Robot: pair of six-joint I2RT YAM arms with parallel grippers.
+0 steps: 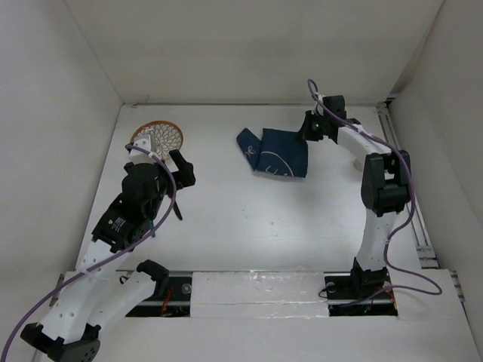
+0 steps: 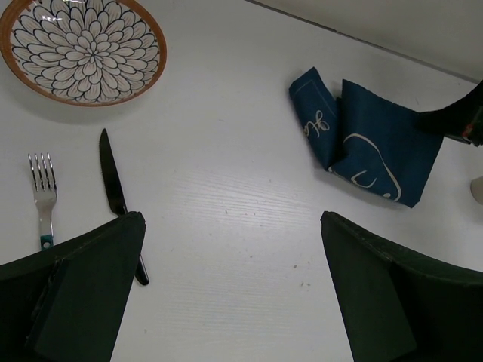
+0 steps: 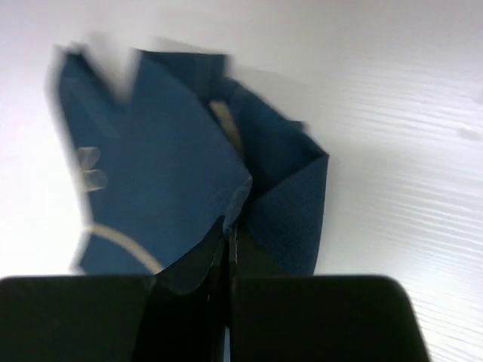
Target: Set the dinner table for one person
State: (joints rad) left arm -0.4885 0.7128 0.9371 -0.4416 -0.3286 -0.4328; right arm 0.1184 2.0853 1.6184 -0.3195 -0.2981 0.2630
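**Q:** What is in view, biggest first?

**A:** A large matte-white rectangular worktop (image 1: 249,226), the table to be set, fills the overhead view. At about 12 o'clock on it lies a navy-blue cloth placemat with white line drawings (image 1: 275,153), crumpled and folded over itself. At 10 o'clock sits a round ceramic plate with a blue petal pattern and orange rim (image 1: 157,137). Toward 6 o'clock from the plate lie a dark table knife (image 2: 115,185) and, just beside it at its 9 o'clock, a silver fork (image 2: 44,192).

**Q:** And the end effectors?

**A:** The right end effector (image 3: 229,234) is pinched closed on an edge of the placemat, though its wrist view is blurred. The left end effector (image 2: 230,226) is spread wide with nothing in it, above bare worktop near the cutlery.

**Q:** What is the step, and how should it go?

**A:** Probably spreading the placemat. I would hold the pinch firm, lift only slightly, and draw the cloth toward 6 o'clock so the folds fall open. The free left end effector could pin the opposite edge. The cloth should end flat and square near the centre, well apart from the plate.
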